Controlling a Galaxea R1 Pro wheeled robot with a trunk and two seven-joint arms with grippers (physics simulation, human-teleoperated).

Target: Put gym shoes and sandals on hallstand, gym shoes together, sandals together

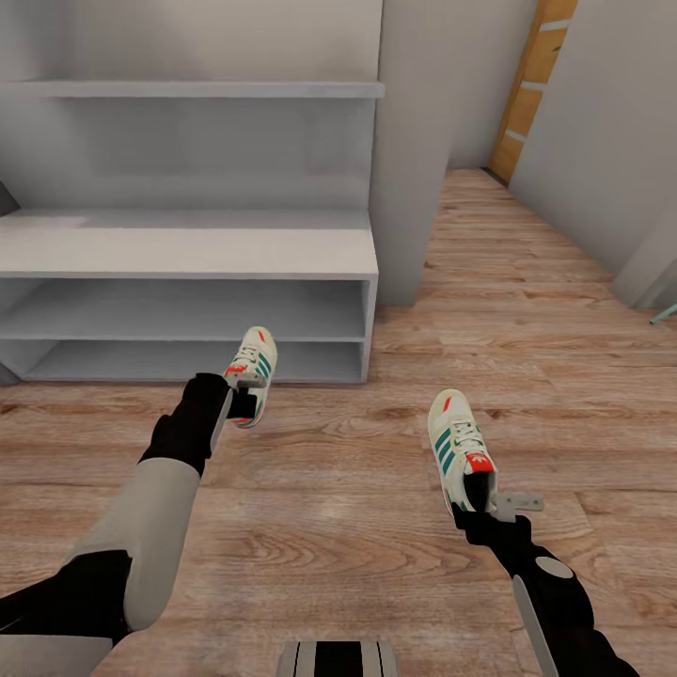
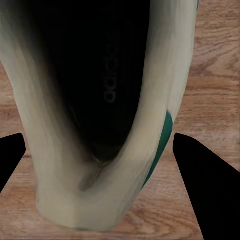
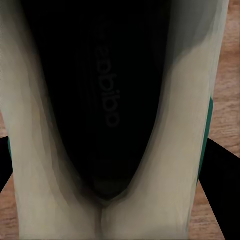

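Left gripper (image 1: 241, 402) clamped on one gym shoe (image 1: 252, 369) near hallstand (image 1: 188, 252); right gripper (image 1: 481, 506) clamped on other shoe (image 1: 457, 444) above floor (image 1: 357, 527).

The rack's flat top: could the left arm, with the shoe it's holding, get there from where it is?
Probably yes. The left tool grips a gym shoe just in front of the hallstand, and nothing stands between it and the bare top, though it must lift higher.
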